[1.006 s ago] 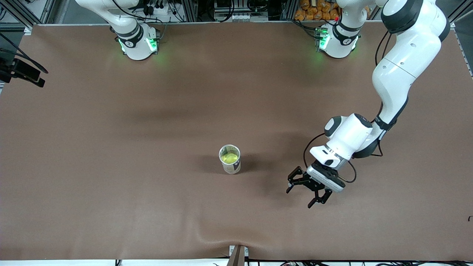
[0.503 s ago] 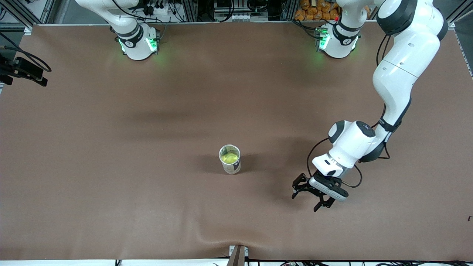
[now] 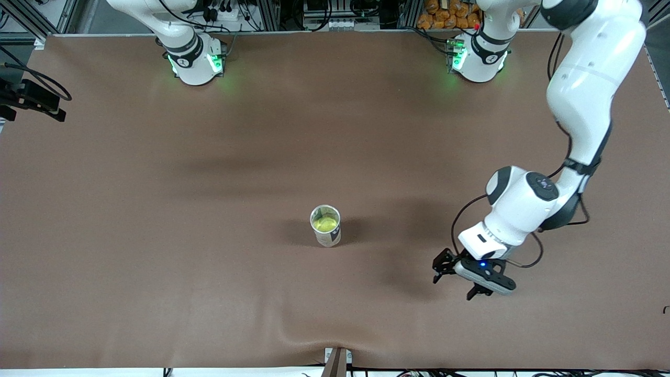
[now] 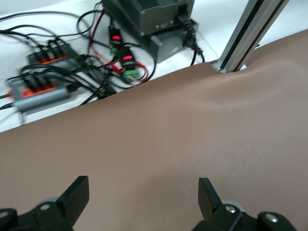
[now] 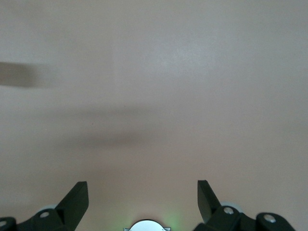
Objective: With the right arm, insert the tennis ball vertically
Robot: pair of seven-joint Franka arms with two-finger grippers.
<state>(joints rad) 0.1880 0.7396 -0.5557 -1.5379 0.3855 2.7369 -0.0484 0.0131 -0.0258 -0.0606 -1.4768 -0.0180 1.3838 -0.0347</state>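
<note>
A clear upright can point(image 3: 326, 226) with a dark label stands mid-table. A yellow-green tennis ball point(image 3: 325, 224) sits inside it, seen through the open top. My left gripper point(image 3: 454, 283) is open and empty, well above the bare mat beside the can toward the left arm's end. In the left wrist view its fingers point(image 4: 77, 195) stand wide apart over mat. My right gripper point(image 5: 143, 192) is open and empty, high over bare mat near its own base point(image 5: 147, 226). Its hand is mostly out of the front view.
A brown mat point(image 3: 209, 173) covers the table, with a raised wrinkle point(image 3: 314, 340) at the edge nearest the front camera. The left wrist view shows the table's edge, an aluminium post point(image 4: 250, 33) and cabled electronics boxes point(image 4: 149, 21). A black cabled part point(image 3: 31, 99) shows past the right arm's end.
The left gripper has moved away from the can toward the left arm's end of the table and turned. The can and ball have not moved.
</note>
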